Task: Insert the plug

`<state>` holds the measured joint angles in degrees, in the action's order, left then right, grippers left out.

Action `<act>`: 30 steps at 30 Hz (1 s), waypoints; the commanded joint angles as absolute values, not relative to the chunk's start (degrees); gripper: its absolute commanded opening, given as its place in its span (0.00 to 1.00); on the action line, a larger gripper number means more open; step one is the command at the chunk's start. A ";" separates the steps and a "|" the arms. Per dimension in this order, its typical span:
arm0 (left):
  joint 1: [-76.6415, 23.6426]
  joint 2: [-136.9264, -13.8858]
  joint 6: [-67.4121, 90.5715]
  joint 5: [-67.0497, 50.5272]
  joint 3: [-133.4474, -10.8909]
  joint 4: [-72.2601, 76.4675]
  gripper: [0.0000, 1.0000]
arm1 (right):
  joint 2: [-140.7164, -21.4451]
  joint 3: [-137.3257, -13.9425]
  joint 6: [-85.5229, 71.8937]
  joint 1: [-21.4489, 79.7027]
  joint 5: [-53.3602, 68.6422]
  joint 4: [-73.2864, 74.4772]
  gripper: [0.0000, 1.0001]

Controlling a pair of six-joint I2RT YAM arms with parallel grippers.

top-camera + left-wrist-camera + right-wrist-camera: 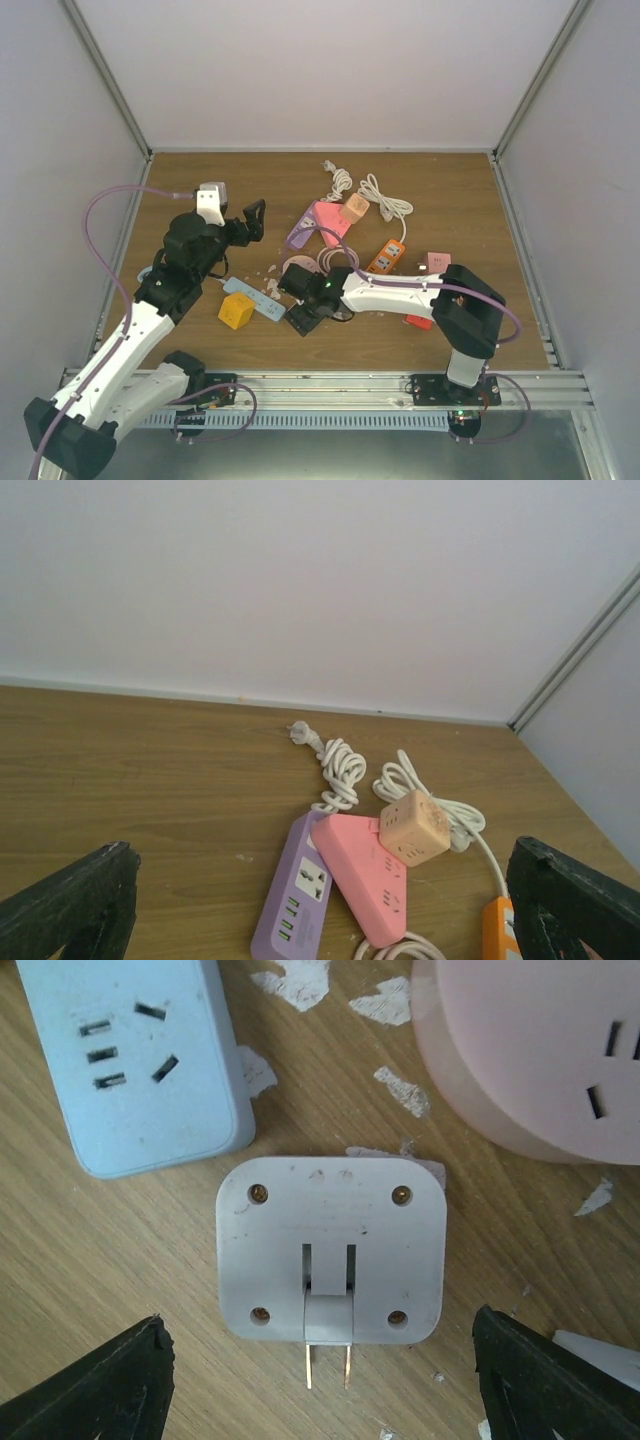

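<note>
from above, your right claw (305,318) is low over the worktop (450,200), right by the end of the blue strip (254,299). a yellow cube (236,310) sits just beside that strip. your left claw (255,218) is up in the air on the left, well apart from it all.

the left wrist view shows both its fingers (70,905) spread wide with nothing between them. past them lie a purple strip (295,895), a pink strip (365,875), a peach cube (413,827) and a white cord (335,770). that arm is out of the way, so there is little risk there.

in the right wrist view, the white plug (330,1260) lies flat on the wood, near the blue strip and a round pink socket (540,1050). its two thin pins (327,1365) stick out from its edge, toward the bottom of the picture. the right fingers (90,1390) are spread wide on both sides and hold nothing.

here is what i think could go wrong:
- the plug is flat and low, so the fingers may just push it along and not grab it.
- if you squeeze on the pins, they may fold or bend.
- a crooked grip would tilt the pins, and they would miss the slots.
- the blue strip looks loose, so pushing in may slide it away.
</note>
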<state>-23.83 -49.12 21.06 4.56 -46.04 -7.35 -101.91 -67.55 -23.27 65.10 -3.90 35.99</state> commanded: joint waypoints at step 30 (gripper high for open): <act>-20.48 -51.33 21.86 0.27 -44.72 -7.53 0.99 | -98.54 -64.69 -24.82 65.78 -20.90 25.35 0.56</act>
